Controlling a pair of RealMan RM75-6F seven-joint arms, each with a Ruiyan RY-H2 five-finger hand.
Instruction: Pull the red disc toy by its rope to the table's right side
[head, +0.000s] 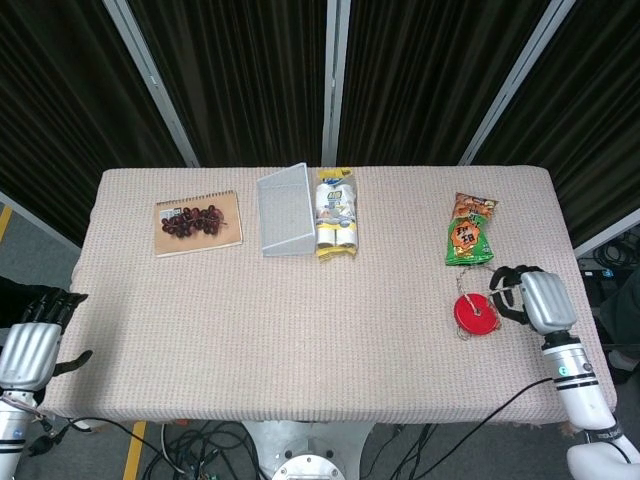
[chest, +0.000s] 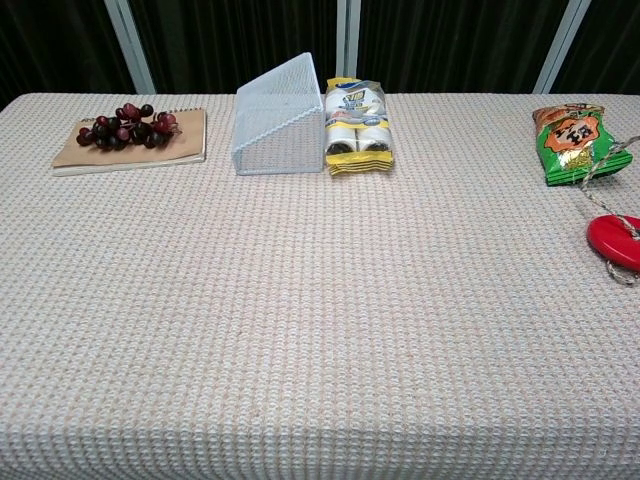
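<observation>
The red disc toy lies flat near the table's right edge, just below the green snack bag. In the chest view the disc is cut off by the right border. Its rope rises steeply from the disc and crosses in front of the snack bag. My right hand hovers right beside the disc, fingers curled toward it and gripping the rope's end. My left hand hangs off the table's left edge, holding nothing, fingers apart.
A notebook with grapes lies at the back left. A wire basket and a yellow pack stand at the back middle. The cloth-covered table ends just right of my right hand.
</observation>
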